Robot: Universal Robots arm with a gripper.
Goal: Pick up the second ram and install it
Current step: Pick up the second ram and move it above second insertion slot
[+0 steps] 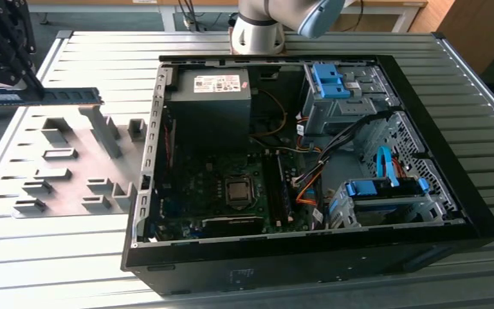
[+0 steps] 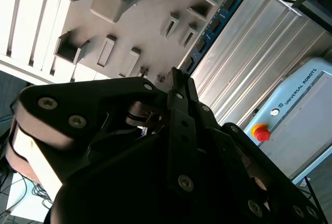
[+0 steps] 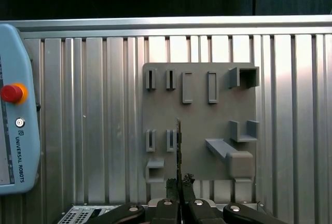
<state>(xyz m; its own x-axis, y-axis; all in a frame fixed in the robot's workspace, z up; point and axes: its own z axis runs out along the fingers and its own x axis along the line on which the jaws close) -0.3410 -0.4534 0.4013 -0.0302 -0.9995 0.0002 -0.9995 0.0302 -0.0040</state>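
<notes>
Exterior view: the pincer (image 1: 29, 85) is clamped on the ram (image 1: 62, 96), held level above the holder plate (image 1: 71, 193) on the tabletop (image 1: 49, 257), beside the open case (image 1: 462, 193). Second wrist view: the ram (image 2: 213, 26) juts beyond the pincer (image 2: 176, 81). First wrist view: it stands edge-on over the plate.

**Arm stretched way out, fingers pinched tight**

The gripper (image 1: 29, 82) hangs high at the exterior view's left, well apart from the arm's silver base (image 1: 258, 32) and its blue-grey joint cap (image 1: 320, 16). In the first wrist view the black fingers (image 3: 167, 208) are pressed together on the second ram (image 1: 45, 96). It's gripped near its middle and juts out level from the tips.
</notes>
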